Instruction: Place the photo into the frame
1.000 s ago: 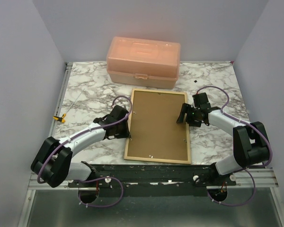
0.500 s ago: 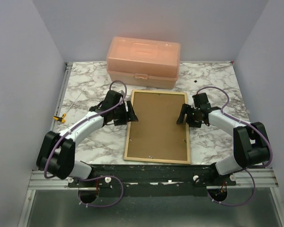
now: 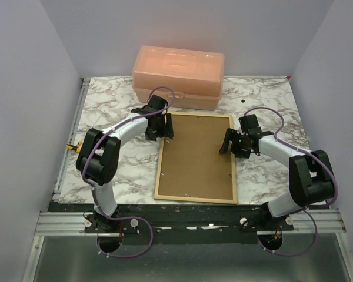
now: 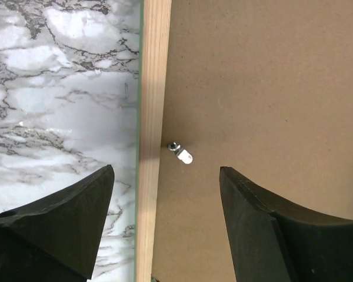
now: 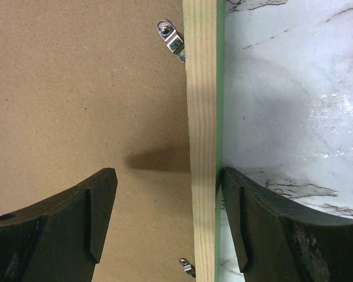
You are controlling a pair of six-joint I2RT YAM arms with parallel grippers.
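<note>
The frame (image 3: 159, 171) lies face down on the marble table, pale wood back up, with the brown backing board (image 3: 195, 158) set in it. The photo is not in view. My left gripper (image 3: 163, 126) is open over the frame's far left rail (image 4: 153, 88), one finger over the marble and one over the board, with a small metal tab (image 4: 182, 154) between them. My right gripper (image 3: 228, 143) is open astride the right rail (image 5: 201, 88). Its outer finger (image 5: 265, 223) is against the rail's green edge. Metal tabs (image 5: 172, 38) show on the board (image 5: 82, 76).
A peach plastic box (image 3: 178, 76) stands at the back, just beyond the frame's far edge. A thin rod with a yellow tip (image 3: 75, 147) lies by the table's left edge. Grey walls close in the left, right and back.
My left arm has swung from the middle of the frame's left rail up to its far left corner. The right arm and the frame have not moved.
</note>
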